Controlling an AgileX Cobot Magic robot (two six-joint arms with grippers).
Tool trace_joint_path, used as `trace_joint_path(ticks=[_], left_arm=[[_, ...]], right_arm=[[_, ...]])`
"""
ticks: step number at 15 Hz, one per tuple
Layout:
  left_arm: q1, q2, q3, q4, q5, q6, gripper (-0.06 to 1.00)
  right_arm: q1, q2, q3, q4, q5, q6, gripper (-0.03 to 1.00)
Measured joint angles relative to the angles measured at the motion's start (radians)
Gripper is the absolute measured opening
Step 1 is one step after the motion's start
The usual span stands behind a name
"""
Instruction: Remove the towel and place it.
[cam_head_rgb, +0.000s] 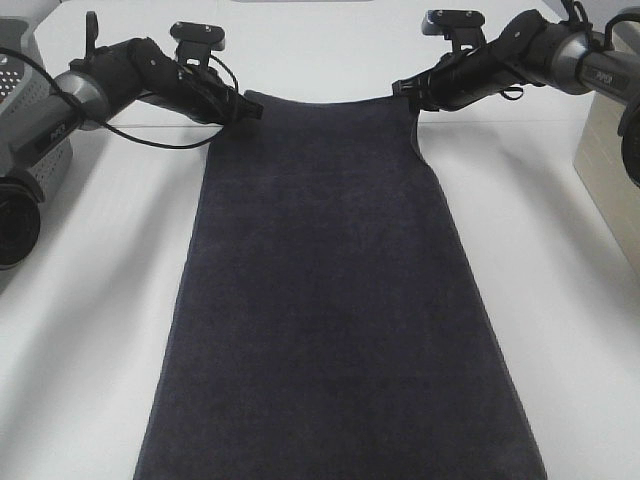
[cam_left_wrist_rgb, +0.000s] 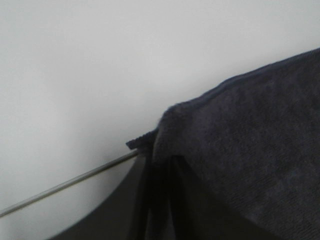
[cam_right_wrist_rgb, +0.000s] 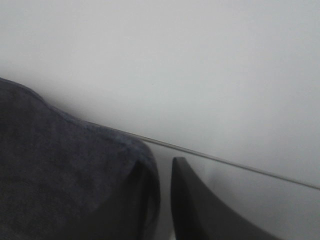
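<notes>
The towel (cam_head_rgb: 330, 300), dark navy and plain, lies spread flat along the white table (cam_head_rgb: 100, 300), running from the far edge out of the near side of the exterior view. My left gripper (cam_head_rgb: 250, 108) is at its far left corner; in the left wrist view that corner of the towel (cam_left_wrist_rgb: 250, 140) bunches up into the gripper (cam_left_wrist_rgb: 162, 170) with no gap showing. My right gripper (cam_head_rgb: 405, 92) is at the far right corner. There the towel (cam_right_wrist_rgb: 65, 170) drapes over one side of the gripper (cam_right_wrist_rgb: 165, 200), and a narrow light gap separates it from the bare finger (cam_right_wrist_rgb: 200, 210).
A grey perforated basket (cam_head_rgb: 30, 90) stands at the far left edge behind the left arm. A pale box (cam_head_rgb: 605, 150) stands at the far right. White table surface lies on both sides of the towel.
</notes>
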Motion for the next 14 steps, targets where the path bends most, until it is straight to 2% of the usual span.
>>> trace_joint_path(ticks=[1,2,3,4,5,7,11,13,14], left_arm=[[0.000,0.001,0.000,0.000,-0.016,0.000,0.24],[0.000,0.002,0.000,0.000,-0.043,-0.001,0.36],[0.000,0.005,0.000,-0.001,-0.076,-0.007,0.52],[0.000,0.009,0.000,-0.001,-0.092,-0.012,0.66],[0.000,0.010,0.000,-0.001,-0.099,-0.014,0.77],[0.000,0.007,0.000,-0.001,-0.095,-0.016,0.83],[0.000,-0.048,0.000,0.012,0.092,-0.018,0.84],[0.000,-0.160,0.000,0.055,0.338,-0.102,0.84],[0.000,-0.228,0.000,0.107,0.488,-0.193,0.84]], right_arm=[[0.000,0.001,0.000,0.000,-0.002,0.000,0.26],[0.000,0.001,0.000,0.000,-0.003,0.000,0.42],[0.000,0.001,0.000,-0.002,-0.008,0.000,0.56],[0.000,0.001,0.000,-0.011,-0.009,0.000,0.64],[0.000,0.001,0.000,-0.018,-0.009,0.000,0.68],[0.000,-0.003,0.000,-0.025,0.005,0.000,0.70],[0.000,-0.078,0.000,-0.047,0.163,0.009,0.71],[0.000,-0.178,0.000,-0.105,0.370,0.084,0.71],[0.000,-0.252,0.000,-0.157,0.510,0.159,0.71]])
